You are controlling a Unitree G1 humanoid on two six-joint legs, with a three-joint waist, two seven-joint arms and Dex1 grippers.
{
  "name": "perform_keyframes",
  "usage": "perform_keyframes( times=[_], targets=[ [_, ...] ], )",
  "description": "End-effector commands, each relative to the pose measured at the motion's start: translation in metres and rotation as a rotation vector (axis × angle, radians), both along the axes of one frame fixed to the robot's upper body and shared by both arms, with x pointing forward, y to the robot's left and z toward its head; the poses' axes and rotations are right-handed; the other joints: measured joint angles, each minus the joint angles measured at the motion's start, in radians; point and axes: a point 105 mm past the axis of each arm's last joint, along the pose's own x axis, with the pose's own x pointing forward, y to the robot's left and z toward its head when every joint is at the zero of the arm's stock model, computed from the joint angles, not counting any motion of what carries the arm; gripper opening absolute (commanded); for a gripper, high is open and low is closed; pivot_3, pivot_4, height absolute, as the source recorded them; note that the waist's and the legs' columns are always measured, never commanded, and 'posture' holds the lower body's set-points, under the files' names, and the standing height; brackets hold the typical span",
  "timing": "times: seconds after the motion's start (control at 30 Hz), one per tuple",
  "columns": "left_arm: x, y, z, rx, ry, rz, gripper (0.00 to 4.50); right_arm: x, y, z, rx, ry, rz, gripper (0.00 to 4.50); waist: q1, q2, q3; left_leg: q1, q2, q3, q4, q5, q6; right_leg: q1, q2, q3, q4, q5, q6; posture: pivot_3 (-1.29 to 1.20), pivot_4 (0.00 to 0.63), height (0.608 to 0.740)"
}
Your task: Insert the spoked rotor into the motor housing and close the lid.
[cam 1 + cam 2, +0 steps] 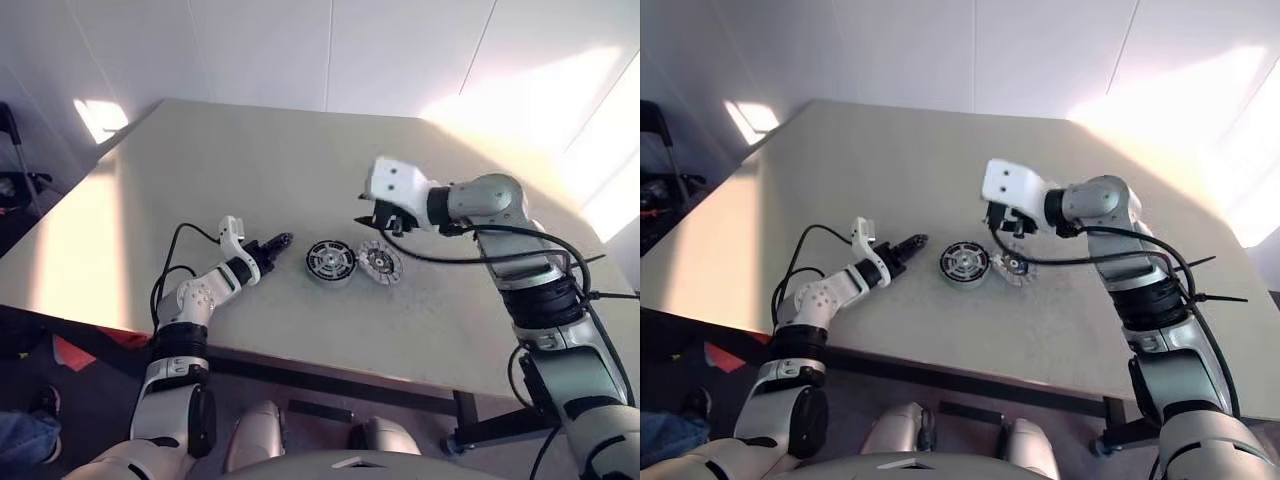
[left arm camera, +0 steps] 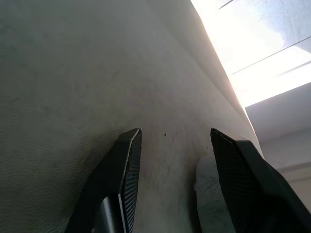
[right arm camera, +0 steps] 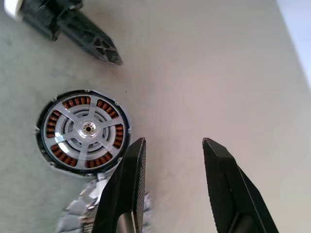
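The spoked rotor (image 3: 86, 130) sits inside the motor housing (image 3: 48, 119) at the table's (image 1: 300, 160) middle, and the lid (image 1: 380, 262) leans against its right side. The right gripper (image 3: 170, 145) hovers above the lid, fingers apart, empty. The left gripper (image 2: 175, 141) rests low, left of the housing, also parted and empty.

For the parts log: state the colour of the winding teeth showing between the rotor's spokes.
Coppery-brown winding teeth, clearest in the right wrist view.
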Motion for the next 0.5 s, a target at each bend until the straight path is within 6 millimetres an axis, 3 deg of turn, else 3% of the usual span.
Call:
perform_keyframes(
  times=[0.03,0.13,0.27,0.37,0.5],
  targets=[
    [-0.003,-0.008,-0.002,-0.006,0.013,-0.058,2.43,-0.041,-0.043,0.005,0.534,0.473,-0.262,2.06,0.016,0.001,0.0,0.0,0.0,0.0,0.0,0.0,0.001,0.001,0.0,0.0,-0.001,0.0,0.0,0.0,0.0,0.74],
    [-0.001,-0.011,-0.001,0.004,0.015,-0.08,2.43,-0.054,-0.058,-0.007,0.762,0.593,-0.339,2.06,0.019,0.004,-0.002,0.001,0.0,0.001,-0.001,0.0,0.0,-0.001,0.0,0.001,-0.002,0.0,0.0,0.0,0.0,0.74],
    [0.001,-0.016,0.0,0.021,0.025,-0.118,2.43,-0.067,-0.078,-0.048,1.002,0.663,-0.522,2.06,0.039,0.007,-0.004,0.011,-0.001,0.001,-0.012,0.005,-0.008,0.004,0.0,0.0,-0.006,-0.005,0.008,0.0,0.0,0.74],
    [0.0,-0.017,0.0,0.041,0.034,-0.149,2.43,-0.079,-0.079,-0.083,1.078,0.723,-0.691,2.63,0.04,0.01,-0.005,0.012,-0.001,0.001,-0.017,0.006,-0.011,0.004,0.0,0.0,-0.009,-0.005,0.009,0.0,0.0,0.74],
    [-0.001,-0.013,0.003,0.068,0.038,-0.172,2.43,-0.094,-0.074,-0.121,1.109,0.815,-0.884,4.05,0.042,0.011,-0.007,0.015,-0.004,0.001,-0.032,0.013,-0.021,0.003,0.0,0.0,-0.013,-0.005,0.009,0.0,0.0,0.74]
  ],
)
